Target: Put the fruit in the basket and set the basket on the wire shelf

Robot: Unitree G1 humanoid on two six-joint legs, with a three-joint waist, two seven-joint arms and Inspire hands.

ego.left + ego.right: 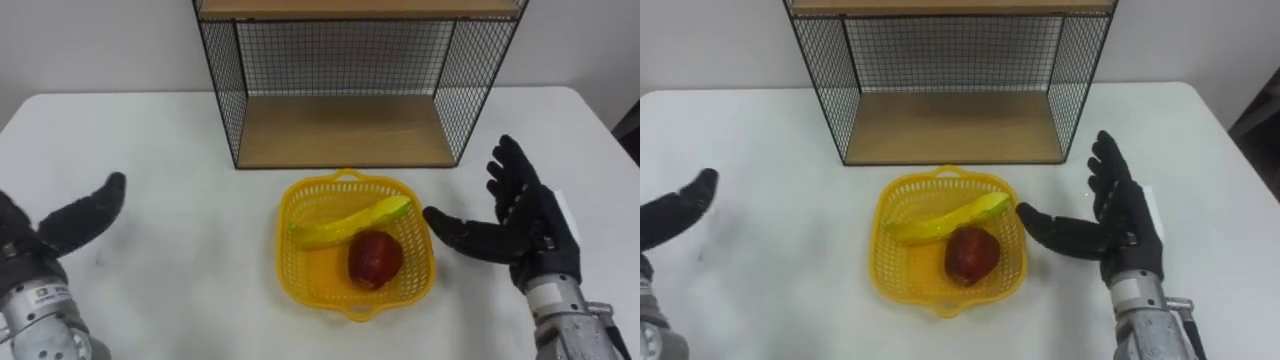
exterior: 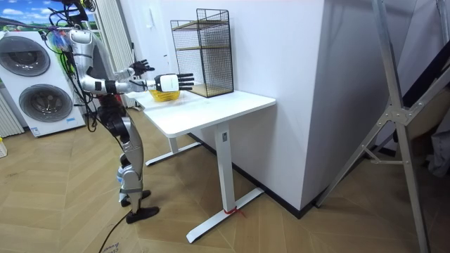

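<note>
A yellow plastic basket (image 1: 300,262) (image 1: 892,262) sits on the white table (image 1: 150,150) in front of me. Inside it lie a yellow banana (image 1: 348,223) (image 1: 940,222) and a red apple (image 1: 375,259) (image 1: 971,253). The wire shelf (image 1: 350,130) (image 1: 950,125) with wooden boards stands just behind the basket. My right hand (image 1: 525,225) (image 1: 1118,225) is open, held just right of the basket, thumb pointing at it without touching. My left hand (image 1: 70,222) (image 1: 670,215) is open, well to the left of the basket. In the room view I stand at the table's long side with both arms out over the table.
The shelf's lower board (image 1: 345,135) is bare, with mesh walls at both sides and the back. A white wall (image 2: 295,70) is behind the table. Washing machines (image 2: 31,84) stand behind me on the wooden floor.
</note>
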